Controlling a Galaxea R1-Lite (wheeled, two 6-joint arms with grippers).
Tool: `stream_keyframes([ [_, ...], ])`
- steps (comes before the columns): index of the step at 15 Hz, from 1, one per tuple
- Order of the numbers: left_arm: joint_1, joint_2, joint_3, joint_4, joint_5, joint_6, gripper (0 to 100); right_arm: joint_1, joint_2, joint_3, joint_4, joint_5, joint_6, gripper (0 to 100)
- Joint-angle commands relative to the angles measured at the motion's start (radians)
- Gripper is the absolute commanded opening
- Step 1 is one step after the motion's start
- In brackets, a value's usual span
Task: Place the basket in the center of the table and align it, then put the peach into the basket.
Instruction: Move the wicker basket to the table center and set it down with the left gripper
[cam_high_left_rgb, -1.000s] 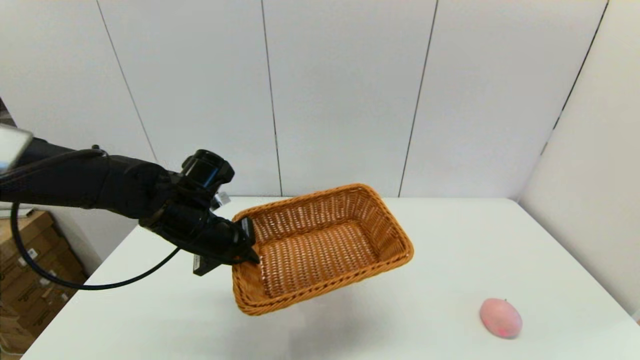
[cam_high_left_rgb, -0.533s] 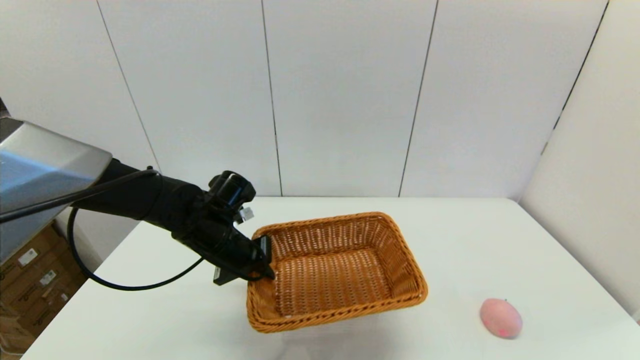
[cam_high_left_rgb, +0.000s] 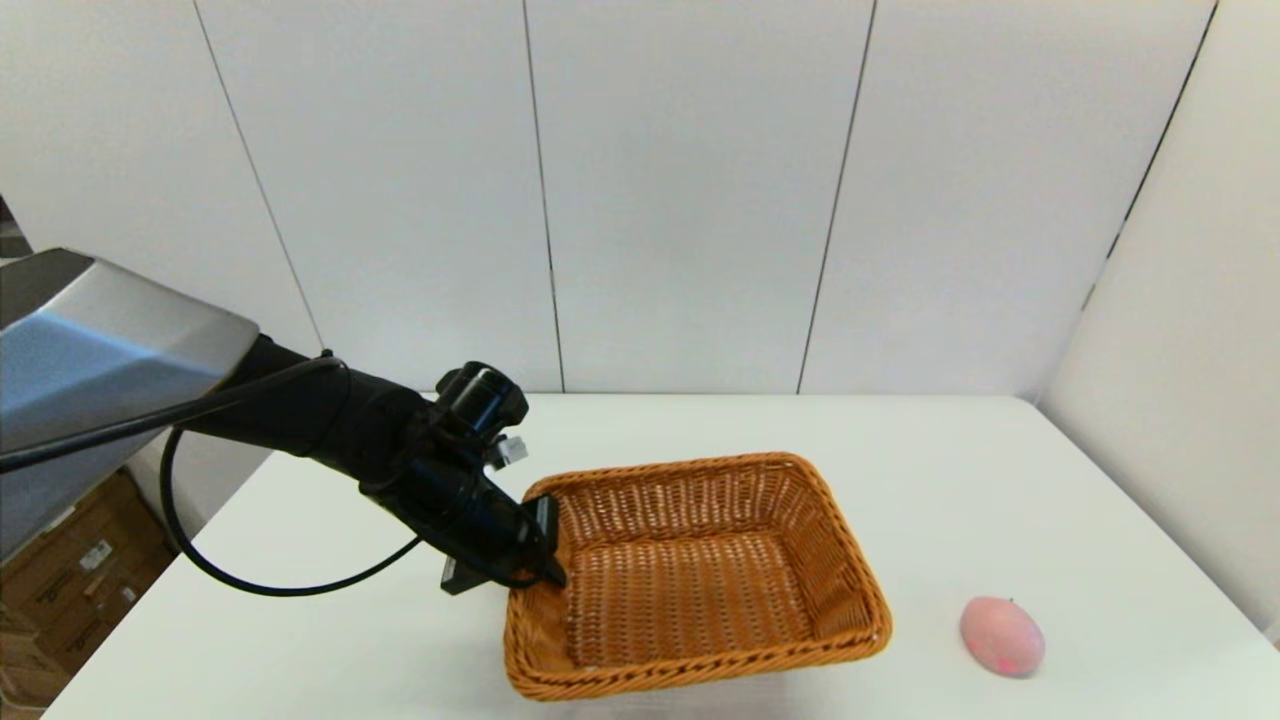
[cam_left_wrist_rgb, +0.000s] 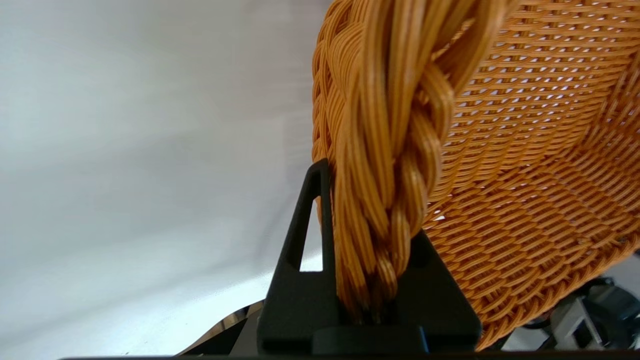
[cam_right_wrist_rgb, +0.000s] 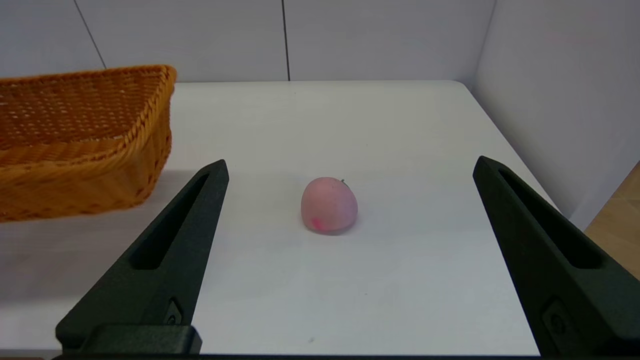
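Lowered and carried rightward, the basket (cam_high_left_rgb: 700, 580) stays pinched at its rim by the left hand (cam_high_left_rgb: 545, 560); set it flat, square to the tabletop (cam_high_left_rgb: 1000, 480); right hand (cam_right_wrist_rgb: 350, 255) spread near the peach (cam_right_wrist_rgb: 329, 204)

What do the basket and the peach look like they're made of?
Basket: woven wicker or rattan-like strands, orange-brown with a slight gloss; the left tool is clamped on its braided rim, where the separate strands show. It could be synthetic.
Peach: smooth, matte pale pink skin with a darker pink blotch and a tiny stem; whether real or imitation cannot be told.
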Motion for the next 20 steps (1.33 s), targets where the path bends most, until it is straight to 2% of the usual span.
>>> stream_keyframes([
  [1, -0.030, 0.031, 0.000, 0.002, -0.002, 0.021, 0, 0.000, 0.001, 0.000, 0.000, 0.000, 0.000, 100],
  [20, -0.039, 0.072, -0.006, -0.034, 0.034, 0.014, 0, 0.000, 0.001, 0.000, 0.000, 0.000, 0.003, 100],
])
